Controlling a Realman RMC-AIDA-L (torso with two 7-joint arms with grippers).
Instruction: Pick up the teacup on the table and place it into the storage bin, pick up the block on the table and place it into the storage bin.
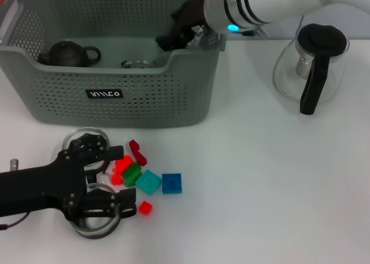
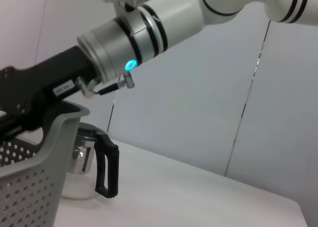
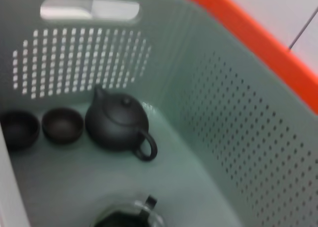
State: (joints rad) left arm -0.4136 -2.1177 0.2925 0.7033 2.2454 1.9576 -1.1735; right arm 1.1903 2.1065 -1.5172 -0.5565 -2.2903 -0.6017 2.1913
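Over the far right corner of the storage bin: the right tool, lowered past the rim, probably so that whatever goes in lands softly instead of dropping. About half open; cannot tell whether anything is in it.

Near left above the table: the left tool, held level and spread wide, gripping nothing. Points at the scatter of blocks: red, green, teal, blue and a small red one. Not lined up for a block pick. All blocks out on the table, none in the bin yet. Two clear glass rounds beside the tool, one far, one near, possibly cups.

Only in the right wrist view: two small dark teacups side by side on the bin floor next to the dark teapot. From the head, only the teapot and a glass rim show, behind the near wall.

In the left wrist view: the glass jug with its black handle, seen from the side, just beyond the bin's right end.
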